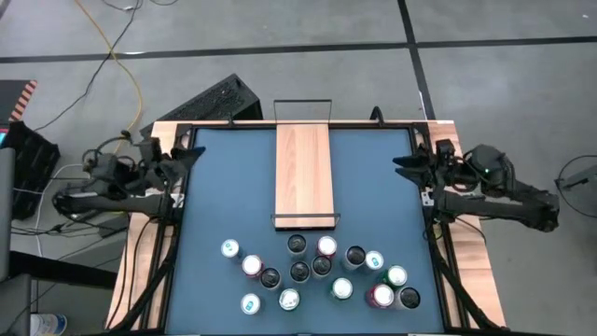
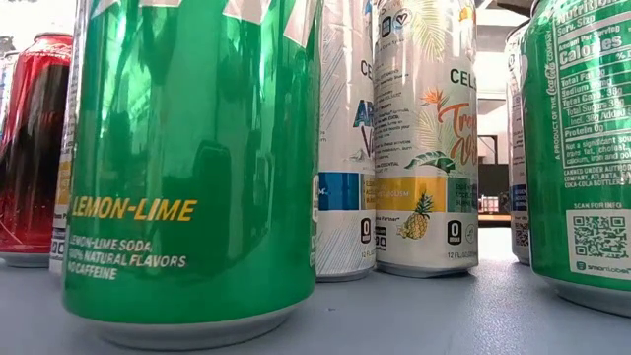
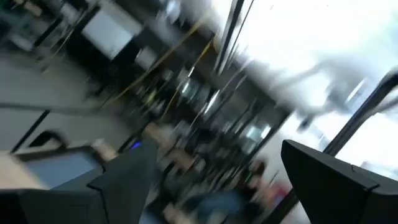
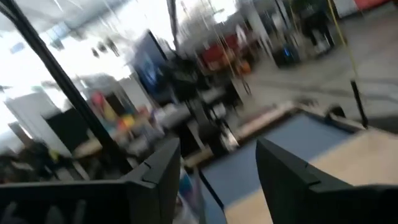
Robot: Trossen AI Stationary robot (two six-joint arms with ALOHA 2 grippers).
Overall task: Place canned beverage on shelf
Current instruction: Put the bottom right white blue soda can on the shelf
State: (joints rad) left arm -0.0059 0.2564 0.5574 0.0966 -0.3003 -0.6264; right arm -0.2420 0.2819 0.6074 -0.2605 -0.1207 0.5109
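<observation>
Fourteen or so cans (image 1: pixel 322 269) stand upright in a loose cluster along the lower middle of the high view, none of them on the shelf (image 1: pixel 303 173), which lies bare at the centre of the blue table (image 1: pixel 224 187) with its long axis running from the top edge toward the cans and a thin wire rail at each short end. You will find the nearest cans just below the shelf's lower rail, so any placement runs upward in the frame from the cluster onto the plank. Your left gripper (image 1: pixel 191 157) waits at the table's left edge and your right gripper (image 1: pixel 403 166) at its right edge, both level with the shelf and well apart from every can. From either set of fingers the cans lie toward the lower centre. The cluster spreads further to the right of the shelf line, so I judge the right arm slightly nearer. Left fingers stand wide apart, holding nothing; right fingers stand partly open, likewise empty.
</observation>
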